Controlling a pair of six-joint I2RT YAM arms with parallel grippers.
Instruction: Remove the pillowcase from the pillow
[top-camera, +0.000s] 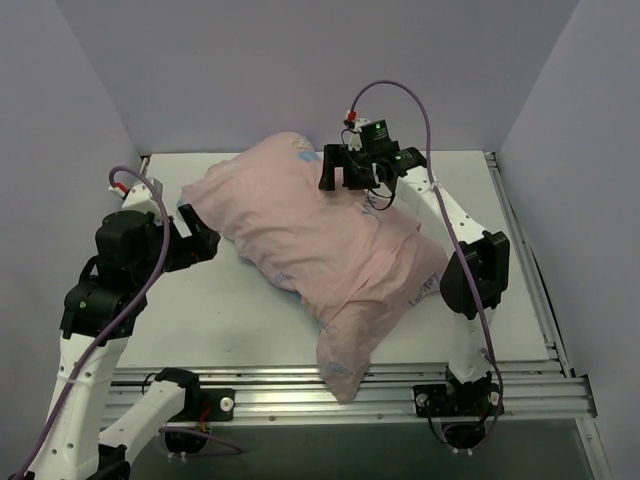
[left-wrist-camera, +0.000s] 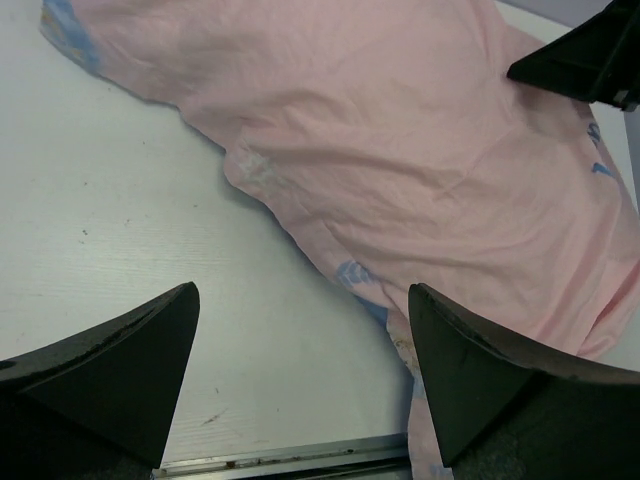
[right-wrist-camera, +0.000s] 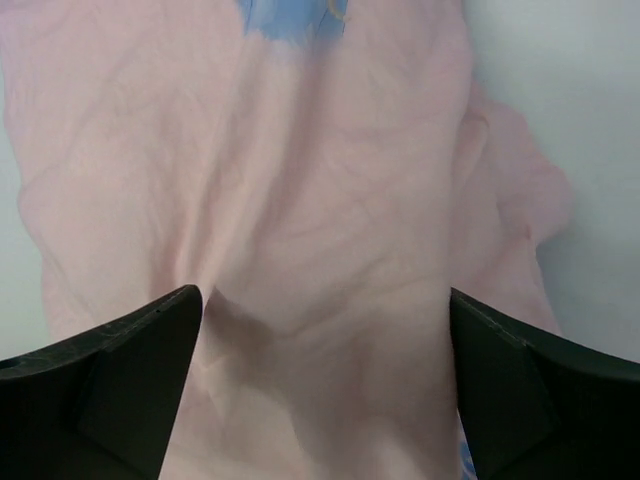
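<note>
The pillowcase (top-camera: 320, 245) lies pale pink side up, diagonally across the table, its near end hanging over the front rail. It covers the pillow, which is hidden inside. Blue print shows at its edges (left-wrist-camera: 360, 280) and at its far end (right-wrist-camera: 290, 15). My left gripper (top-camera: 195, 235) is open and empty beside the case's left end, its fingertips (left-wrist-camera: 150, 350) over bare table. My right gripper (top-camera: 338, 170) is open just above the far part of the case (right-wrist-camera: 320, 260), with the pink fabric between its fingers (right-wrist-camera: 130, 360); nothing is pinched.
The white table (top-camera: 200, 310) has a metal rail (top-camera: 300, 385) along its near edge and another on the right (top-camera: 520, 240). Grey walls stand close on the left, back and right. The right arm's elbow (top-camera: 475, 270) sits beside the case's right edge.
</note>
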